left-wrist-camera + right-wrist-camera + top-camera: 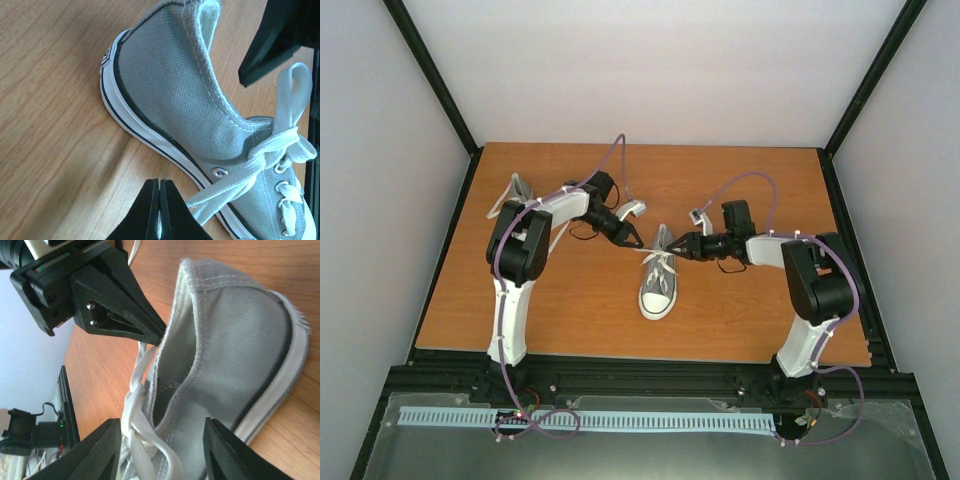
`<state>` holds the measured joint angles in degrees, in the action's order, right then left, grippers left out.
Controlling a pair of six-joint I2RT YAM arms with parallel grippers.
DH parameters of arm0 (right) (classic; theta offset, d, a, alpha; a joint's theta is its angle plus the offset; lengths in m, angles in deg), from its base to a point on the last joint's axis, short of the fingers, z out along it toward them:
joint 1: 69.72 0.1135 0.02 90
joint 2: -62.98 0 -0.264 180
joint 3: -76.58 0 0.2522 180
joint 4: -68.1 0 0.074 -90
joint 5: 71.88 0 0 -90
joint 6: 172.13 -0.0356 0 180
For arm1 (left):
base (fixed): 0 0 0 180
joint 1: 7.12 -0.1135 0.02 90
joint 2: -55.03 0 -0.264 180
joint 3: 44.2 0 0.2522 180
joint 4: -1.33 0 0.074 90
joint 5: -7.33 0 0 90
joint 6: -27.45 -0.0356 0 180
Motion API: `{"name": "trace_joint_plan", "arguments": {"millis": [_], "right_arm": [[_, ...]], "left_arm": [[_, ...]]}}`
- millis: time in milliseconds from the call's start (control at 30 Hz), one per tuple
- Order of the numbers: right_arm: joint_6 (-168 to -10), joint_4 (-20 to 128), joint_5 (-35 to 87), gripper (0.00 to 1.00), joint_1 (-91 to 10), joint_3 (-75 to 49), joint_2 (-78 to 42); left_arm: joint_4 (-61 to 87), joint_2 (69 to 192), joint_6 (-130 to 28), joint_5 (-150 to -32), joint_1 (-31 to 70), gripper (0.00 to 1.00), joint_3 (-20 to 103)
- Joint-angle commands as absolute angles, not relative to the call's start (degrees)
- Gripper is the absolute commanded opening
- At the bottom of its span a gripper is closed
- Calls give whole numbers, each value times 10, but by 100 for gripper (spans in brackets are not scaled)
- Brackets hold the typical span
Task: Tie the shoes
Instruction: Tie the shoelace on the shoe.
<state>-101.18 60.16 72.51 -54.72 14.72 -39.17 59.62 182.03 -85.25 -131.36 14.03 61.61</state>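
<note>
One grey shoe with a white toe cap lies mid-table, toe toward the arms. Its white laces are crossed in a loose knot over the tongue. My left gripper sits at the shoe's left side, shut on a lace end that shows white between its pads. My right gripper stands open at the shoe's right side. Its fingers straddle the ankle collar and the knot without gripping. The second shoe lies at the back left, partly hidden behind the left arm.
The wooden table is framed by black rails, with grey walls on both sides and behind. The two grippers face each other closely across the shoe's collar. The left gripper's body fills the upper left of the right wrist view.
</note>
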Motion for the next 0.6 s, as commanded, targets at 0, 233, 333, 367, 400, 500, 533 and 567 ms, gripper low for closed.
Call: {"name": "trace_joint_plan", "arguments": {"millis": [0,233,333,367,400,500,533,567], "right_arm": [[-992,587,753,40,-530,117,-414],[-948,515,715,4,-541,129,-386],[-951,511,715,3,-551,149,-369],[-947,504,715,3,-551,151,-365],[-945,499,717,3,-551,154,-364],[-932,483,715,3,-551,161,-360],[-929,477,714,3,-551,163,-358],[-925,473,713,3,-551,166,-355]], "left_arm": [[588,1800,-844,-1326,134,1,628],[595,1795,-848,-1320,134,1,621],[598,1794,-848,-1313,134,1,614],[597,1794,-849,-1310,134,1,612],[598,1794,-850,-1308,134,1,610],[598,1794,-850,-1298,135,1,609],[598,1794,-851,-1294,135,1,609],[598,1795,-850,-1292,134,1,609]]}}
